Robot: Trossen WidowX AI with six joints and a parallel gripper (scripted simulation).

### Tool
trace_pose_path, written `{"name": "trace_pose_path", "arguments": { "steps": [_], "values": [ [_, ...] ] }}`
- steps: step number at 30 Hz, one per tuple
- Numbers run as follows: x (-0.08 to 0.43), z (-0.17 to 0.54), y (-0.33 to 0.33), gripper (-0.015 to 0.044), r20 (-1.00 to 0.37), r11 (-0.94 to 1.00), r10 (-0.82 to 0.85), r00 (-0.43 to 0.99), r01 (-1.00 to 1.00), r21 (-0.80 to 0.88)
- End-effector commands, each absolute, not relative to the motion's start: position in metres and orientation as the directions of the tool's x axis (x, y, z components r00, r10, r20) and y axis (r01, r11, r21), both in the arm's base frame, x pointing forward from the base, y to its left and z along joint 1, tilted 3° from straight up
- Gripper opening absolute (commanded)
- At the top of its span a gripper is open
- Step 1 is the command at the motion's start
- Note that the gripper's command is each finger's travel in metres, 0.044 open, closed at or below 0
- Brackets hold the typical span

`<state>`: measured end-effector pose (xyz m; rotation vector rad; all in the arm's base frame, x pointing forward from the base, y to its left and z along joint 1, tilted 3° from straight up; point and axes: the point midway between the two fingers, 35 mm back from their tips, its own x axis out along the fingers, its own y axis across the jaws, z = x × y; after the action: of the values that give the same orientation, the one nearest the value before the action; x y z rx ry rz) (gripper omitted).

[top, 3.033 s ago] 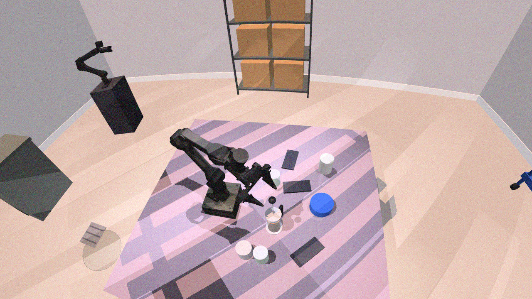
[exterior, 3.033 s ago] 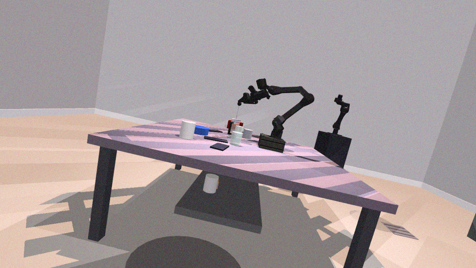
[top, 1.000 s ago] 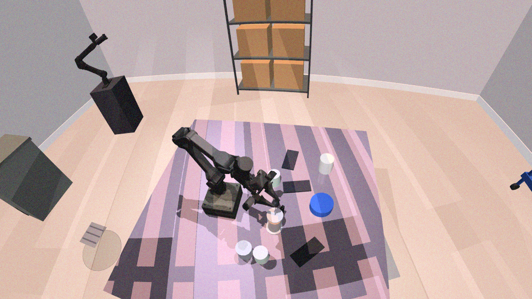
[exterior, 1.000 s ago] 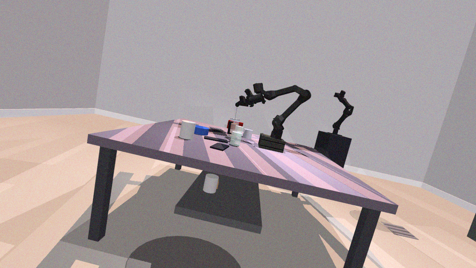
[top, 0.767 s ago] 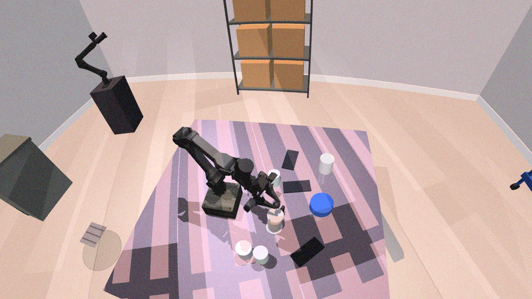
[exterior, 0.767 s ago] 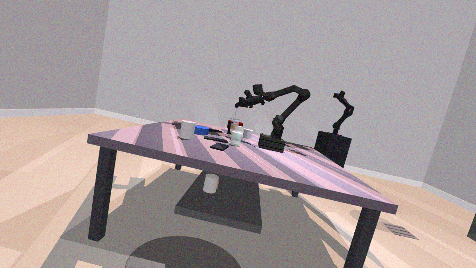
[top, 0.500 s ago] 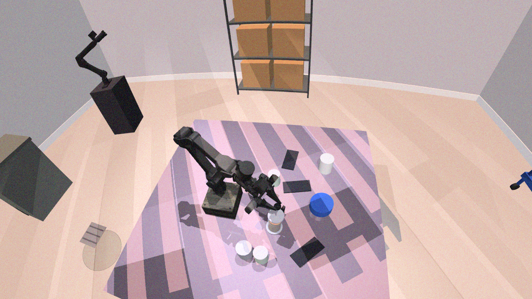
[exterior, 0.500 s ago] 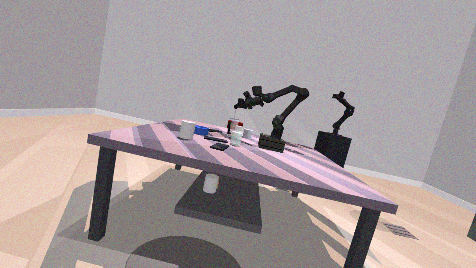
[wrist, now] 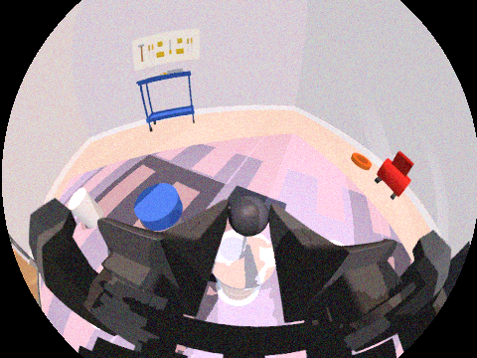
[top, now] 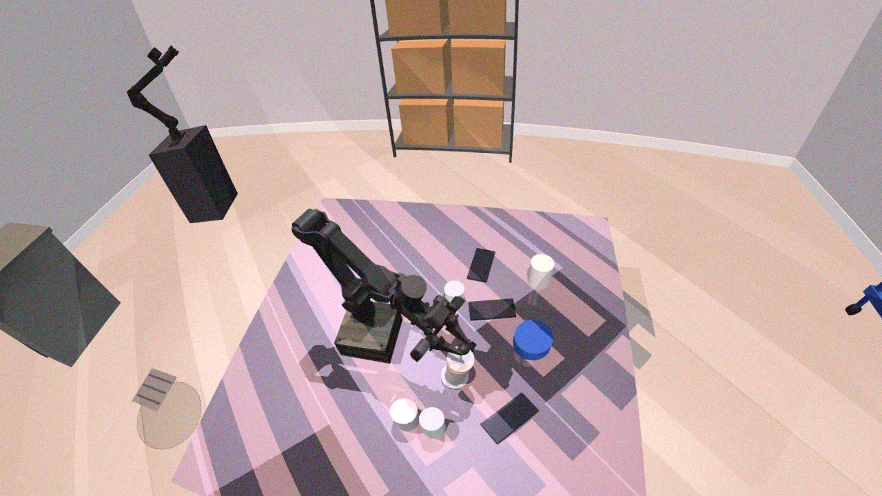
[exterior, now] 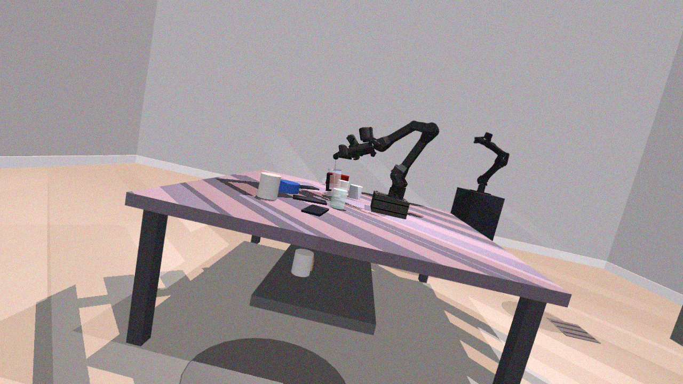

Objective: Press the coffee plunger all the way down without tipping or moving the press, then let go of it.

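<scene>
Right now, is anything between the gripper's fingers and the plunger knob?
Nothing: in the wrist view the gripper is shut on the dark plunger knob, directly above the coffee press.

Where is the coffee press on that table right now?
In the top view the coffee press stands near the middle of the table, just past the robot's base, directly under the gripper, whose jaws are shut on its plunger knob; the blue tub is nearby.
</scene>
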<state>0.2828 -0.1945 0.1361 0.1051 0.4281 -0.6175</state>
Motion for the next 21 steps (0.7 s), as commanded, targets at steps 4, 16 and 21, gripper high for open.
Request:
{"name": "trace_pose_path", "arguments": {
  "steps": [4,16,21],
  "values": [
    [0.279,0.098,-0.194,0.0121,-0.507,0.816,-0.513,0.693,0.577,-0.038],
    [0.286,0.100,-0.199,0.0121,-0.506,0.816,-0.514,0.693,0.577,-0.038],
    [0.288,0.101,-0.200,0.0121,-0.506,0.816,-0.514,0.693,0.577,-0.038]
  ]
}}
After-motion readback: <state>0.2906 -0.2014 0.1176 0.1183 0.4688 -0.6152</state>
